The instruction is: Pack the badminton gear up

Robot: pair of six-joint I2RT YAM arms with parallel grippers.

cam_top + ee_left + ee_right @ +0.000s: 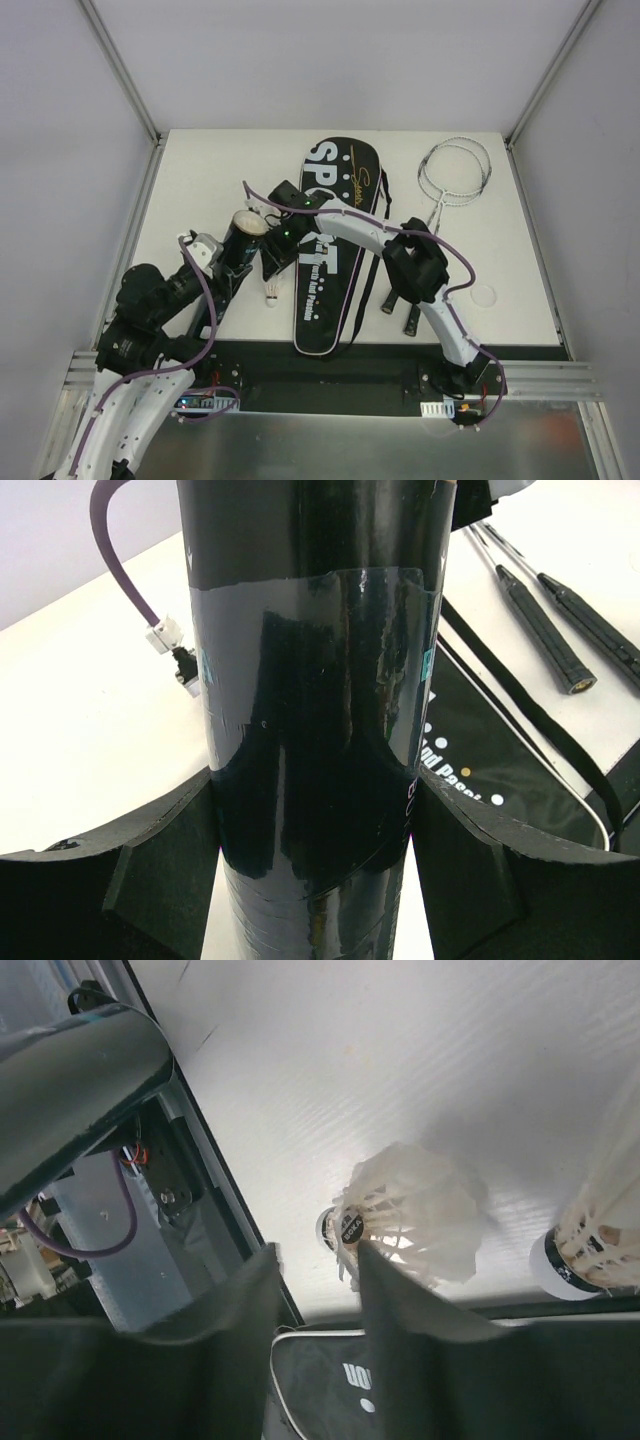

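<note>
Your left gripper point(315, 880) is clamped on the long glossy black tube point(315, 680), which is held tilted with its open mouth up. Your right gripper point(315, 1260) is part open, straddling the cork end of a small white feather shuttlecock point(415, 1215) on the white table point(200, 170), with one finger clear of it. A second shuttlecock point(590, 1245) lies near. The flat black bag lettered SPORT point(340, 165) is beside them. Two thin silver black-handled rackets point(437, 210) lie to its right.

bag point(330, 300), white "SP…T" (middle hidden), gold script
</note>
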